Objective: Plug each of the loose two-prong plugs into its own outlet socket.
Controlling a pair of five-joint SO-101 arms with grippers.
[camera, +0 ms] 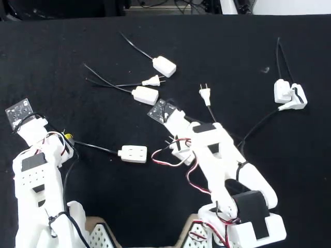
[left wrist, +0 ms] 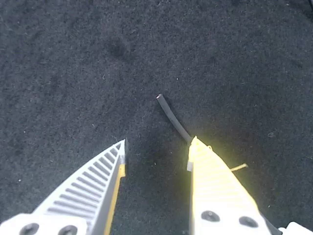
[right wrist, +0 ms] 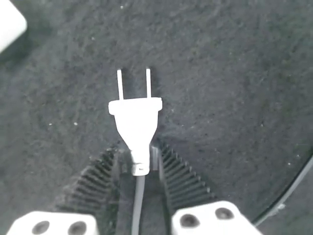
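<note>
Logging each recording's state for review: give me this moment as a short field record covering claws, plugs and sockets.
Surface: black cloth-covered table
Left claw: open, over the end of a thin black cable
Right claw: shut on the neck of a white two-prong plug
Loose plugs: small white plug lying sideways; white plug with prongs toward the far edge
Free sockets: far white outlet block; middle white outlet block; near white outlet block
Far right: white plug-and-socket pair, touching; mating unclear

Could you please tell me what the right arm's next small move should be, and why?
Probably ease the right gripper toward the free outlet socket nearby, prongs first. It is shut on the tail of a two-prong plug, whose prongs stick out bare ahead of it, not yet in any socket.
</note>
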